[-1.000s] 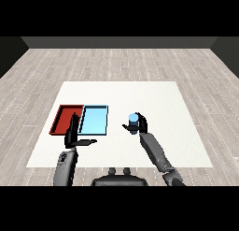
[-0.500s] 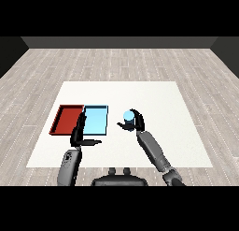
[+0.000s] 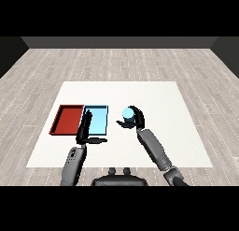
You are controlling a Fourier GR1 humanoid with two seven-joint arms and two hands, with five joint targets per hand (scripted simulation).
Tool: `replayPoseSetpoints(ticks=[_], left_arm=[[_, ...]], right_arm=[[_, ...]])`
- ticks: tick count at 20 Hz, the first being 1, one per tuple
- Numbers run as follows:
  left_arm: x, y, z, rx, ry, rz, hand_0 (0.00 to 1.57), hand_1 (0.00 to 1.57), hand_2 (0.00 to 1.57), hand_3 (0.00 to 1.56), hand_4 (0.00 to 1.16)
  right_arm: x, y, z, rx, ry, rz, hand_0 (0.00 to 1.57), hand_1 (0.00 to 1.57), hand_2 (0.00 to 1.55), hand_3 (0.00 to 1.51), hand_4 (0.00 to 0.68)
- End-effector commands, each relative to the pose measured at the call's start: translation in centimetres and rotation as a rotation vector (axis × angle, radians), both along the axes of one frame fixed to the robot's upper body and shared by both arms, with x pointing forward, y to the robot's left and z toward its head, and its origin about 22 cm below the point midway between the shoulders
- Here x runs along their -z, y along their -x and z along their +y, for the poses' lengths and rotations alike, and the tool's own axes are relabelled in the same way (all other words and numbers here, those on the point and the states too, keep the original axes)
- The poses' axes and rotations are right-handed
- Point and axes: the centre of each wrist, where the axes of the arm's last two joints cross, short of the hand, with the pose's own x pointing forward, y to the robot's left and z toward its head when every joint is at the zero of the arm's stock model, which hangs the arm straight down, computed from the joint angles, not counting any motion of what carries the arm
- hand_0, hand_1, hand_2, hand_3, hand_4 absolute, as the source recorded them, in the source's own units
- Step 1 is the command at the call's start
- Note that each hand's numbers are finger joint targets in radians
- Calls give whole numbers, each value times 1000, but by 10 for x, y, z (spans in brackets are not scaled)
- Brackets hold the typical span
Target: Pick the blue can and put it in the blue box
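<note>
The blue can [image 3: 127, 114] is held above the white table, just right of the light blue tray [image 3: 97, 120]. My right hand [image 3: 136, 119] is curled round the can, fingers over its far side and thumb under its near side. My left hand [image 3: 85, 130] stands open with straight fingers over the near left part of the light blue tray, thumb pointing right. It holds nothing.
A red tray [image 3: 68, 119] lies directly left of the light blue tray, the two touching side by side. The white table [image 3: 163, 108] stretches to the right and far side. Grey plank floor surrounds it.
My right hand has carried the blue can leftward, closer to the light blue tray. The left hand has moved right, from over the red tray to over the light blue tray, and stays open.
</note>
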Motion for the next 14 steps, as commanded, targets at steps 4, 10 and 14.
replayPoseSetpoints(ticks=[4, 10, 14], left_arm=[[0, -12, -16, 55, 37, 7, 0, 0, 0, 0, 0], [2, -22, -44, 120, 66, 44, 0, 0, 0, 0, 0], [-26, -18, -52, 134, 88, 27, 0, 0, 0, 0, 0]], right_arm=[[-4, 33, -37, -10, -17, -25, 1443, 1443, 1462, 1348, 562], [-4, 9, -42, -42, 3, -30, 1472, 1472, 1473, 1382, 560], [-16, -3, -45, -37, 8, -46, 1446, 1446, 1469, 1383, 562]])
